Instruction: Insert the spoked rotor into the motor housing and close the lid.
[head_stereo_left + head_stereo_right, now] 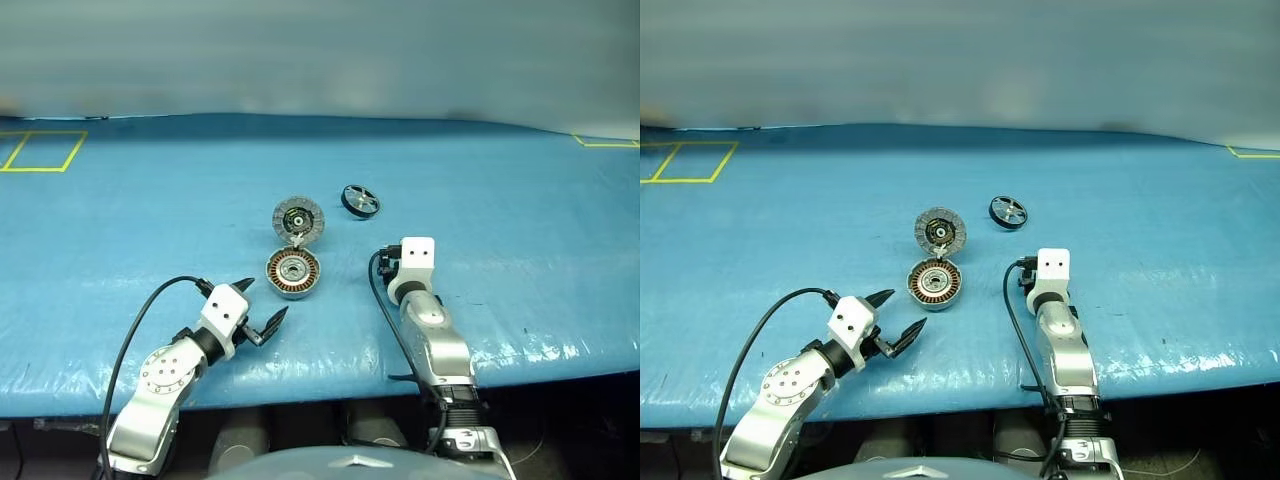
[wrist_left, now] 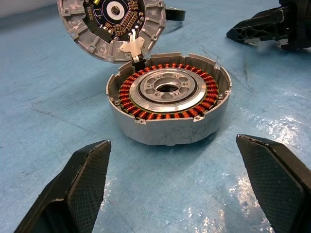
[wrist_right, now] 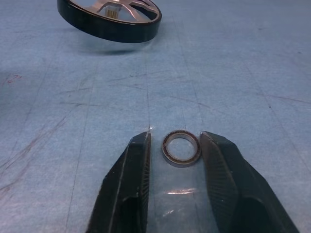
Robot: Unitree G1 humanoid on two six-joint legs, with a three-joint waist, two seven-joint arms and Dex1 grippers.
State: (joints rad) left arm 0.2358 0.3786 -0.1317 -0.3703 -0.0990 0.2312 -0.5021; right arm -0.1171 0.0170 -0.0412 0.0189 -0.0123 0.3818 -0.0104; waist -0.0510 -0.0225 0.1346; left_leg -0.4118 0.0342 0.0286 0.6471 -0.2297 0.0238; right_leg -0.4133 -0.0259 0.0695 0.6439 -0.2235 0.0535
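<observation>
The motor housing [image 1: 293, 272], a metal cup with copper windings, sits mid-table. Its hinged lid [image 1: 298, 218] stands open behind it, inner face showing. The spoked rotor [image 1: 360, 200] lies on the blue mat, behind and to the right of the housing. My left gripper [image 1: 267, 298] is open just in front and left of the housing [image 2: 167, 97], its fingers spread wide with nothing between them. My right gripper [image 3: 176, 138] is low on the mat, short of the rotor [image 3: 109, 22]. Its jaws stand narrowly apart around a small metal ring [image 3: 181, 148]. One finger touches the ring; the other leaves a slim gap.
Blue sheeting covers the table [image 1: 520, 230], with its front edge close below both arms. Yellow tape marks lie at the far left [image 1: 40, 150] and far right [image 1: 605, 140]. My right gripper's fingers [image 2: 262, 26] show beside the housing in the left wrist view.
</observation>
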